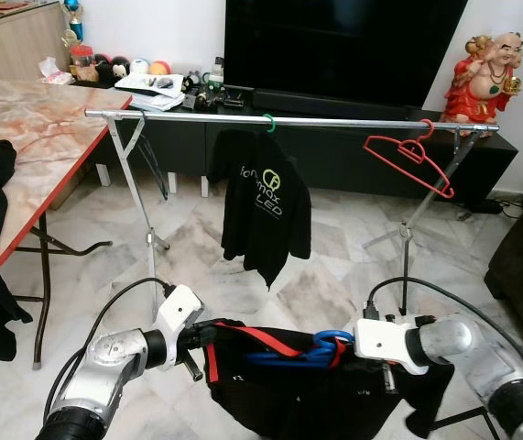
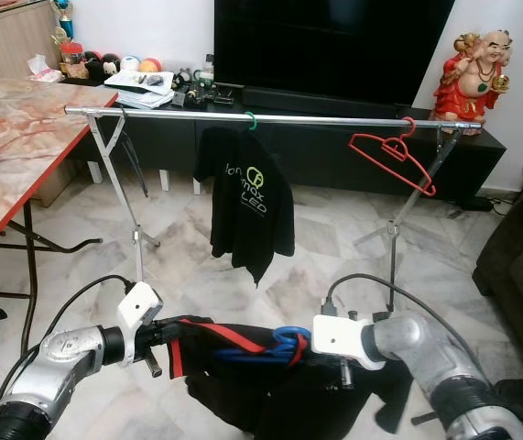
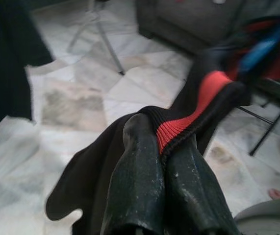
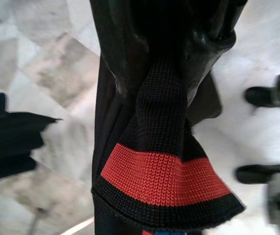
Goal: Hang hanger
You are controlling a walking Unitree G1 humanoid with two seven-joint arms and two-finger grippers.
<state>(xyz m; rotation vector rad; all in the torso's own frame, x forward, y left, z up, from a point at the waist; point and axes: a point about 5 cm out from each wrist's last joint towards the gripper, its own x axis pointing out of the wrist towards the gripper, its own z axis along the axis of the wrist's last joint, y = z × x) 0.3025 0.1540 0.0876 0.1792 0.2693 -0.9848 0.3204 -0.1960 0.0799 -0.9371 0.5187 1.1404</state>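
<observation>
Black ribbed knit with a red band is what both grippers are pinching: the left gripper (image 3: 162, 161) has its two fingers pressed together on the red-trimmed collar of a black shirt (image 1: 316, 385), and the right gripper (image 4: 179, 54) is clamped on the same striped trim at the other side of the neck. Held this way, the shirt is stretched between the two arms, well below the rail (image 1: 288, 120), with its neck opening kept taut and its body hanging down. A blue hanger (image 1: 327, 345) lies across that opening, its hook close to the right gripper, so the spread grip seems meant to keep the garment seated on the hanger while it is carried up. The rail itself is a silver bar on crossed legs, standing ahead of the robot in front of the black television cabinet (image 1: 353, 151). On the rail, near its middle, a black printed shirt (image 1: 263, 206) hangs from a green hook, and toward the rail's right end a bare red hanger (image 1: 409, 158) dangles tilted. Between those two there is open bar, and another free stretch runs from the printed shirt to a dark hanger near the rail's left end; either looks wide enough for another garment. To the left of the rail, the marble-topped table (image 1: 32, 128) with its red edge comes close, so the left arm probably has less side room than the right.
</observation>
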